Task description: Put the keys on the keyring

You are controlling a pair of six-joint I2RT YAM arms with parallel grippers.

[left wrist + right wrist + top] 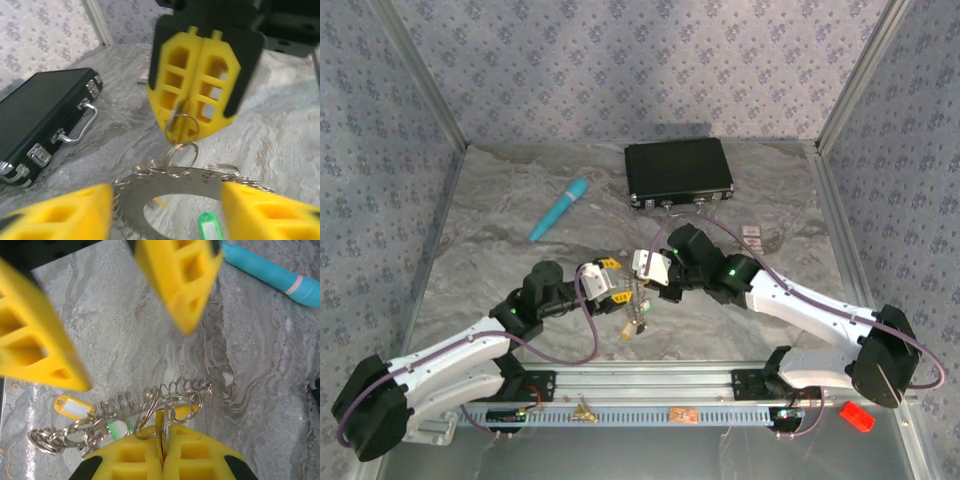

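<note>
Left gripper (166,201) spread wide, empty; keyring (200,181) hangs between its fingers, straight below right gripper (196,131) clamped on small split ring (197,126).

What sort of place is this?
Likely a robot test booth: patterned fabric walls on a metal frame, a marble-look tabletop, and left arm and right arm bolted to a slotted rail.
</note>
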